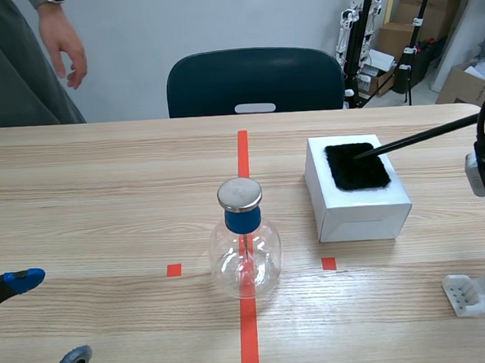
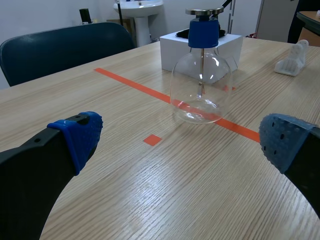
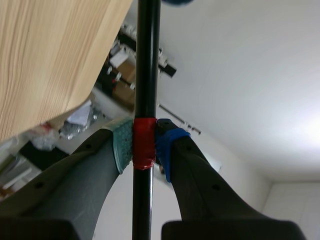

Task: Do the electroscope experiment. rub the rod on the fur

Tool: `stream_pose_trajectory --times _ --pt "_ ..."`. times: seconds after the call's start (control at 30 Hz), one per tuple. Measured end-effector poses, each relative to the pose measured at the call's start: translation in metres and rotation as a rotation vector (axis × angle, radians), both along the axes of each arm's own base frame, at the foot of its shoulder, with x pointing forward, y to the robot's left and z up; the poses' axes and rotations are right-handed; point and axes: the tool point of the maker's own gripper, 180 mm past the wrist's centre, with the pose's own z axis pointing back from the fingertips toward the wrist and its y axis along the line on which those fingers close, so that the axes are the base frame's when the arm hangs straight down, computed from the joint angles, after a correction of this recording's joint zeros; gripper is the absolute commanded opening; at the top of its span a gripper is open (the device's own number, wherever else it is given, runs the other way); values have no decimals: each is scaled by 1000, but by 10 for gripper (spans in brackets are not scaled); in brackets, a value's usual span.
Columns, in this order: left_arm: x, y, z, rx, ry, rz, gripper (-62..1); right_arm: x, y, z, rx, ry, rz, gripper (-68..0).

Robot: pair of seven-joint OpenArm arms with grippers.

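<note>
The right hand is clenching a long black rod, its two pads pressing on a red tape band wrapped around the shaft. In the scene view, the rod is slanting in from the right and its tip is touching a patch of black fur. The fur is lying on top of a white box, which is sitting on the wooden bench.

Near the middle of the bench, a round glass flask with a blue collar and a flat metal cap is standing on the orange-red line.

The left hand is hanging released, fingers wide apart and grasping nothing, well apart from the flask.

A small white stand is lying near the right arm. A dark chair is sitting behind the bench, and a person is standing at the far left corner.
</note>
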Motion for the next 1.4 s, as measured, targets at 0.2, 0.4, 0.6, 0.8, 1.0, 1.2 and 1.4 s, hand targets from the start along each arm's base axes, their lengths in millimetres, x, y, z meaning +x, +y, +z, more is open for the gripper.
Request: stream_pose_trajectory --times 0.2,0.4,0.6,0.8,1.0,1.2,1.4 --pt "0 0 0 0 0 0 14 -1 4 -1 63 17 -7 -673" --pt "0 0 0 0 0 0 14 4 -14 5 121 -18 -133 -673" --pt "0 0 0 0 0 0 14 -3 5 -2 133 43 -23 -673" --pt "0 0 0 0 0 0 14 -2 -6 -4 112 37 -84 -674" --pt "0 0 0 0 0 0 14 -7 -21 -14 99 64 -151 -673" --pt "0 0 0 0 0 0 14 -11 -7 -18 130 98 -72 -674" --pt "0 0 0 0 0 0 14 -6 -26 -14 120 58 -179 -673"
